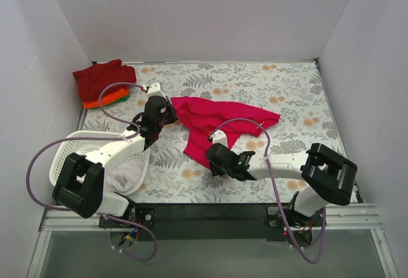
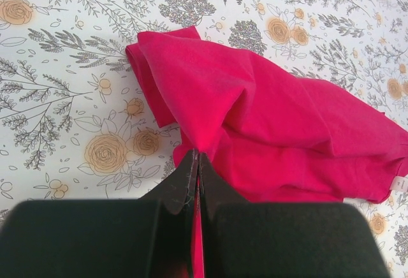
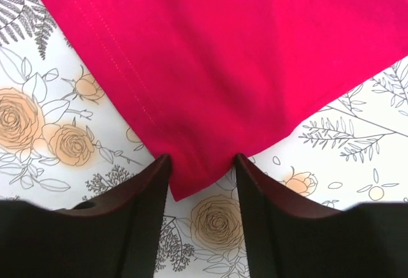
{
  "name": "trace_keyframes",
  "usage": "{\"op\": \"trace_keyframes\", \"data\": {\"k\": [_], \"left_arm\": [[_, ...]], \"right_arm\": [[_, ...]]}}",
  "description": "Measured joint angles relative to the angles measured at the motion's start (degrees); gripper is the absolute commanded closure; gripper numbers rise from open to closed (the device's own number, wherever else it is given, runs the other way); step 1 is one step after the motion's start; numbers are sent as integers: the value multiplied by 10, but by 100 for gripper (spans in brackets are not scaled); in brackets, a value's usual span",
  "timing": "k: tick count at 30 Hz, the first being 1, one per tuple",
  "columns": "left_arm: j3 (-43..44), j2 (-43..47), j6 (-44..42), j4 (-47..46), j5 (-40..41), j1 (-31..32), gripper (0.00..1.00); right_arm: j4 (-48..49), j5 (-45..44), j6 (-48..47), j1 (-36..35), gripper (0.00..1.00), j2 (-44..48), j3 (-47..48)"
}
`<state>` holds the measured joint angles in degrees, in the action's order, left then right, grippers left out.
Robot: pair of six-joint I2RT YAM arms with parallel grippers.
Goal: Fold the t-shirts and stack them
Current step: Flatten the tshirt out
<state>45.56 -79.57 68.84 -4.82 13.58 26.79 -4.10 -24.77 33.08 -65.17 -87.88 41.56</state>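
Observation:
A bright pinkish-red t-shirt (image 1: 213, 122) lies crumpled on the flowered table (image 1: 287, 93) near the middle. My left gripper (image 1: 167, 113) is shut on its left edge; in the left wrist view the shirt (image 2: 274, 125) bunches up into the closed fingertips (image 2: 196, 158). My right gripper (image 1: 215, 157) is open at the shirt's near corner. In the right wrist view that corner (image 3: 191, 176) lies flat between the two fingers (image 3: 148, 182). A stack of folded shirts, dark red (image 1: 102, 77) over orange and green, sits at the far left corner.
A white lattice basket (image 1: 70, 150) with pale cloth (image 1: 124, 176) in it stands at the near left, under the left arm. White walls close in the table on three sides. Purple cables loop from both arms.

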Motion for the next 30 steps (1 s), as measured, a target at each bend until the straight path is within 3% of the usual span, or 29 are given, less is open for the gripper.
{"op": "trace_keyframes", "data": {"k": [1, 3, 8, 12, 15, 16, 19, 20, 23, 30], "left_arm": [[0, 0, 0, 1, 0, 0, 100], [0, 1, 0, 1, 0, 0, 100], [0, 3, -2, 1, 1, -1, 100], [0, 3, -14, 3, 3, -1, 100], [0, 7, -27, 4, -12, -1, 84], [0, 10, -31, 2, -26, -1, 70], [-3, 24, -39, -11, -77, 3, 48], [-6, 30, -40, -17, -91, 5, 36], [-11, 56, -42, -32, -129, 12, 27], [-7, 44, -38, -41, -110, 16, 25]], "right_arm": [[0, -5, 0, 0, 78, -3, 2], [3, -12, -2, 0, 98, -8, 4], [5, -23, 1, 0, 99, -11, 8], [-59, -71, -10, 9, 99, 23, 8], [-113, -118, -34, 55, 99, 99, 8], [-123, -133, -43, 83, 99, 136, 8], [-138, -177, -73, 171, 99, 243, 13], [-141, -192, -84, 200, 99, 277, 17], [-146, -221, -119, 269, 99, 344, 29], [-173, -282, -173, 332, 99, 398, 38]]}}
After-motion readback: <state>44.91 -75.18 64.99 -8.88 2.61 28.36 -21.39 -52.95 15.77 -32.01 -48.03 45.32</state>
